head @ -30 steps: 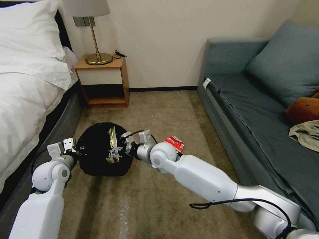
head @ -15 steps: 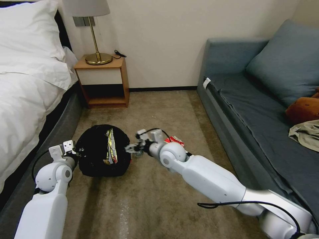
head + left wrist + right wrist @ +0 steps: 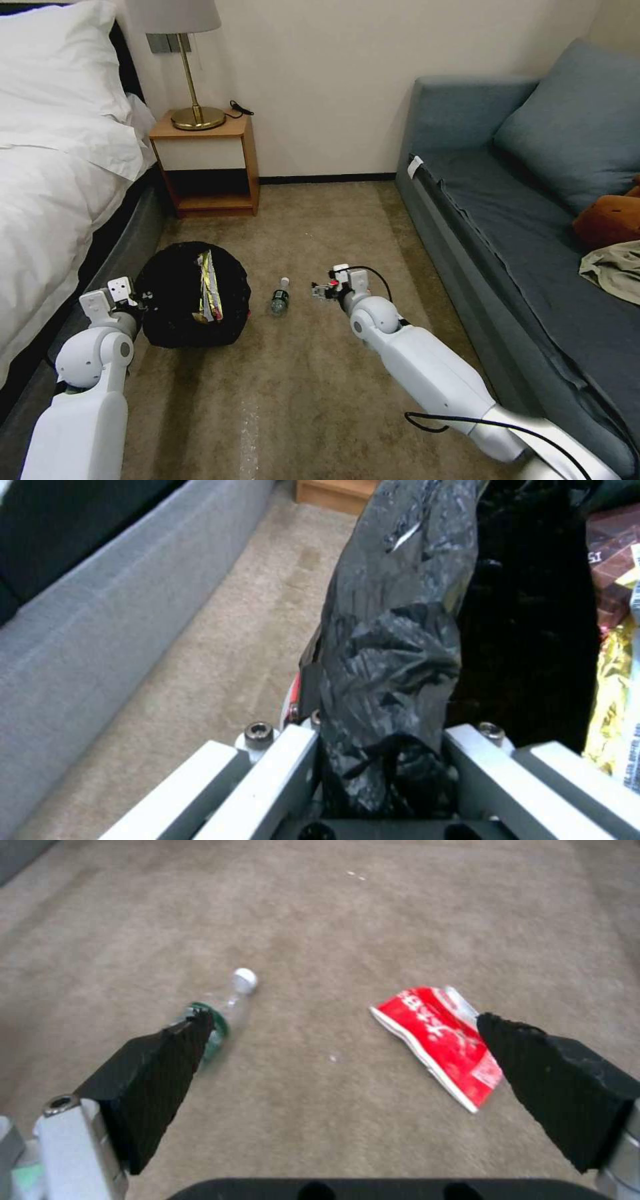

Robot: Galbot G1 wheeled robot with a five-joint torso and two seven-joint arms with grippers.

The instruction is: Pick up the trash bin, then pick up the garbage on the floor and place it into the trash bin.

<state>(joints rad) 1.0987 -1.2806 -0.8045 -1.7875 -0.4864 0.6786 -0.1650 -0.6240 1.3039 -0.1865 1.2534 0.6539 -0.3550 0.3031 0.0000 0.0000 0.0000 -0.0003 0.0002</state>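
Right wrist view: the right gripper (image 3: 340,1050) hangs wide open over carpet, bottle (image 3: 223,1012) by one finger, red packet (image 3: 440,1040) by the other. Left gripper (image 3: 383,760) clamps the bin's (image 3: 175,300) bag-covered rim.

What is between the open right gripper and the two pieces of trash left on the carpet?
Nothing visible. The right gripper hangs open above bare carpet, with the bottle and the red-and-white packet lying uncovered below it.

Black-lined trash bin (image 3: 190,300) holds wrappers; bottle (image 3: 280,299) and red packet (image 3: 440,1037) lie on carpet.
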